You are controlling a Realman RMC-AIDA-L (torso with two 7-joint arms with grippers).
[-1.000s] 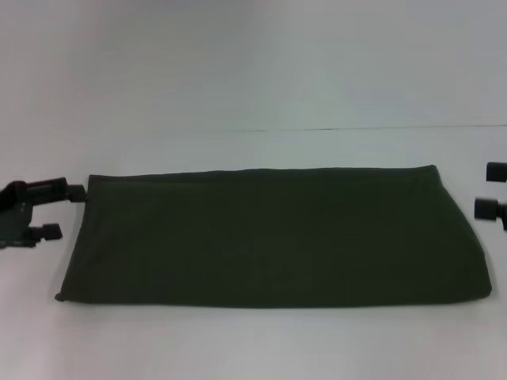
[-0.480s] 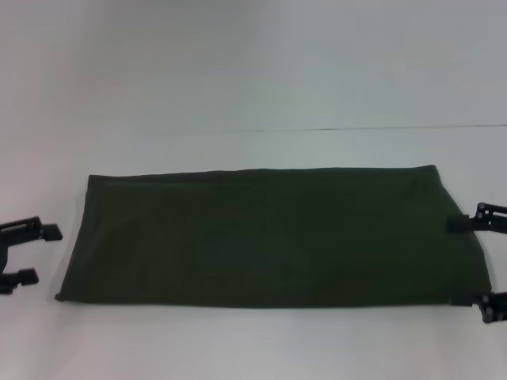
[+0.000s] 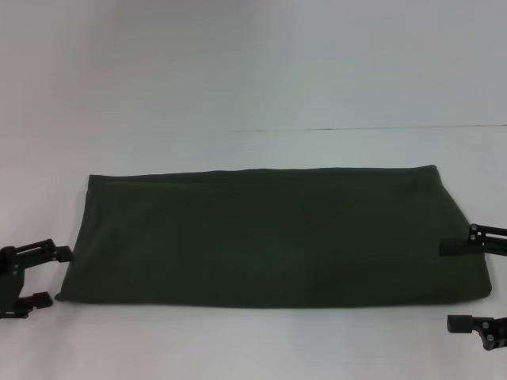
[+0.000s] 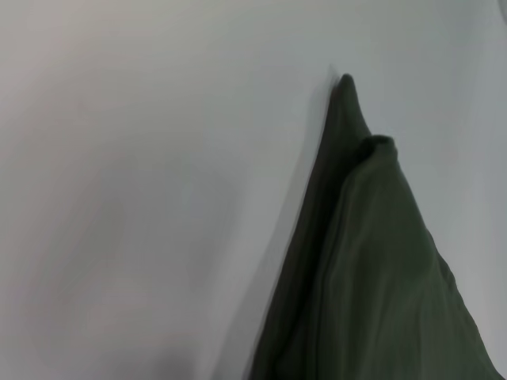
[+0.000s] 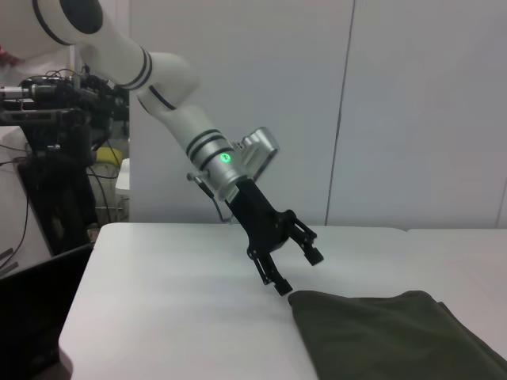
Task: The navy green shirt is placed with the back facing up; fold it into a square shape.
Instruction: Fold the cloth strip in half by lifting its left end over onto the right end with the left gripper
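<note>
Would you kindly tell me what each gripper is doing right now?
Left gripper: open, empty, at the shirt's near-left corner.
Right gripper: open, held above its near-right corner.

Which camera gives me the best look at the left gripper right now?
The right wrist view: it shows the left gripper from the side, fingers open, just off the navy green shirt corner. The head view catches it only at the frame edge. The left wrist view shows shirt and table, no fingers.
</note>
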